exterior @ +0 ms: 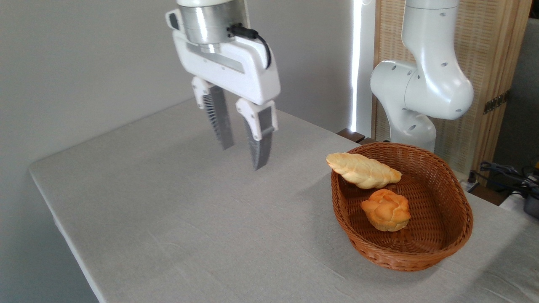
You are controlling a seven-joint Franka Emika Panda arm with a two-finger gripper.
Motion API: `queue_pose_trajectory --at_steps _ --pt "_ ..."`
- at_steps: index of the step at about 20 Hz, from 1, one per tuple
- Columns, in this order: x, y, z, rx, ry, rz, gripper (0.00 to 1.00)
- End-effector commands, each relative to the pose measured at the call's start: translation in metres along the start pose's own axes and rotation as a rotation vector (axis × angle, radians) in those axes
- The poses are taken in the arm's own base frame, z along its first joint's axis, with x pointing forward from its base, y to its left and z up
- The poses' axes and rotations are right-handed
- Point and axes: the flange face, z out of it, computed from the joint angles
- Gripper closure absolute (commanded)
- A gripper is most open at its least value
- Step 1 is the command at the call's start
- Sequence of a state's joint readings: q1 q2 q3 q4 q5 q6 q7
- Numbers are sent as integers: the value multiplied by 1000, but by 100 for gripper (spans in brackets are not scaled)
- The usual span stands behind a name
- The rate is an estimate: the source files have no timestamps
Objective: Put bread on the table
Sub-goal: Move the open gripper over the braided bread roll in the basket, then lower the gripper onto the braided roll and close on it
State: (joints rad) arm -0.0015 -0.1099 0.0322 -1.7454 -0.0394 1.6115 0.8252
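A pale golden braided bread [363, 170] rests on the far-left rim of a brown wicker basket [446, 248], one tapered end poking out over the edge. The grey-clothed table [177, 219] carries the basket at its right side. My gripper [243, 158] hangs open above the middle of the table, well to the left of the bread and higher than it, with nothing between its grey ribbed fingers [261, 143].
A rounder, darker orange knotted bun [386, 209] lies in the basket's middle. The arm's white base [421, 84] rises behind the basket. Cables [505, 174] sit off the table's right edge. The table's left edge drops off near the wall.
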Motion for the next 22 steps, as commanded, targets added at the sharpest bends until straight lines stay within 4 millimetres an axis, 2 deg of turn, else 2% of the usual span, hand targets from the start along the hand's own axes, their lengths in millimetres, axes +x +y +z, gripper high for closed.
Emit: queue_pose_trajectory --at_steps 1,5,7,12,14,22 --pt "-61 52 21 -37 2 175 0" --pt "-115 86 50 -91 8 415 0" --pt "-135 106 62 -125 4 516 0" --pt "-184 105 86 -206 -2 636 0" --pt "-192 105 99 -224 -31 683 0" --pt "-187 108 150 -230 -48 699 0"
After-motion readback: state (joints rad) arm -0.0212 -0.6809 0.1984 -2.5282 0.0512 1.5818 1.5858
